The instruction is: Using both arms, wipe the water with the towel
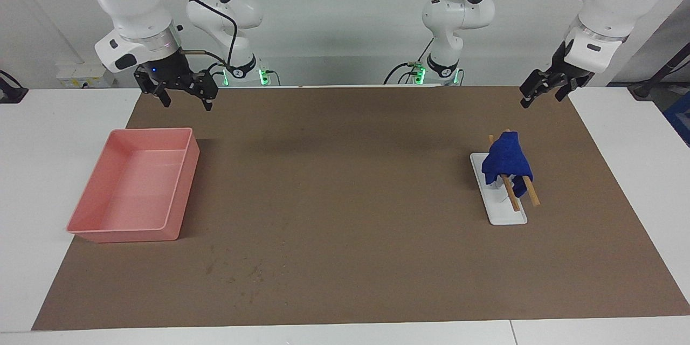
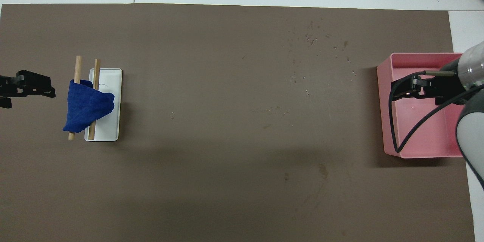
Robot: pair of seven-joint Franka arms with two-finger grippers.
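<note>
The royal-blue towel (image 1: 505, 159) hangs bunched over two wooden rods (image 1: 511, 195) that lie across a small white tray (image 1: 504, 215) toward the left arm's end of the table. It also shows in the overhead view (image 2: 87, 105). My left gripper (image 1: 543, 98) is open and empty, up in the air over the mat's edge beside the towel, apart from it (image 2: 28, 90). My right gripper (image 1: 185, 98) is open and empty, raised over the pink tray (image 1: 135, 188) (image 2: 416, 89). Small scattered specks (image 2: 311, 39) mark the brown mat.
The pink tray (image 2: 419, 147) stands at the right arm's end of the brown mat (image 1: 345, 199); nothing shows inside it. White table surface (image 1: 48, 172) surrounds the mat. Faint stains (image 1: 237, 269) lie on the mat far from the robots.
</note>
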